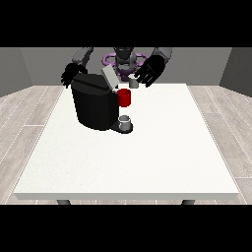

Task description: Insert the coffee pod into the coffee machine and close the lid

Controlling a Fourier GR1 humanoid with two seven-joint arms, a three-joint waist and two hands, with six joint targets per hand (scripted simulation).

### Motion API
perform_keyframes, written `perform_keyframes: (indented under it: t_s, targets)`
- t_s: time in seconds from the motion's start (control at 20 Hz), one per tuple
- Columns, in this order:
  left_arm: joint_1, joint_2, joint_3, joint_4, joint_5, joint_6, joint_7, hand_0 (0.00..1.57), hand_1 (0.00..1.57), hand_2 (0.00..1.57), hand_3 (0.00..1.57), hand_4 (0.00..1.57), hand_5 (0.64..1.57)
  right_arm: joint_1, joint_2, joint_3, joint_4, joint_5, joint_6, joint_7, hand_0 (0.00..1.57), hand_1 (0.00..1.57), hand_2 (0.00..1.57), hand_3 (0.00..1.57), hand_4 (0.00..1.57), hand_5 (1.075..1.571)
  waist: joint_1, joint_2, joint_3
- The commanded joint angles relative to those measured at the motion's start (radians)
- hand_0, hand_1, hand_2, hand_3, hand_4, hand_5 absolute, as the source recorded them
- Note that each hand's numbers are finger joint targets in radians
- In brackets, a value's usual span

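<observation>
A black coffee machine [93,105] stands on the white table [147,157], left of the middle. Its grey lid [110,77] is tilted up and open. A red part [125,97] shows at the machine's front right, over a small grey cup [125,121] on the machine's base. A small grey pod [133,82] sits just behind the machine, close under the hand at the view's right [150,70], whose fingers are spread above it. The hand at the view's left [72,73] hangs behind the machine's top left corner with fingers relaxed.
The table's near half and right side hold nothing besides bare white surface. The robot's torso [124,58] stands behind the far edge. A wood floor surrounds the table.
</observation>
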Motion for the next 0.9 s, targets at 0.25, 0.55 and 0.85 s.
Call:
perform_keyframes:
  t_s: [0.25,0.55,0.85]
  targets:
    - [-0.037,0.015,0.011,0.010,-0.013,-0.015,0.012,1.31,1.31,1.33,1.24,0.49,1.571,0.024,-0.040,-0.038,-0.002,-0.023,0.030,-0.021,0.00,0.00,0.00,0.00,0.46,1.571,-0.027,0.021,0.0001]
    - [-0.045,-0.061,-0.021,-0.006,-0.042,0.024,0.028,1.33,1.33,1.34,1.23,0.50,1.571,-0.044,-0.028,-0.064,0.027,-0.006,-0.031,-0.012,0.00,0.00,0.00,0.00,0.48,1.571,0.010,0.039,0.0003]
    - [-0.069,-0.029,-0.005,0.010,-0.039,-0.008,0.003,1.21,1.21,1.26,1.19,0.50,1.571,-0.004,0.003,-0.028,0.015,-0.003,-0.023,-0.039,0.00,0.00,0.00,0.00,0.50,1.571,-0.009,0.059,0.0001]
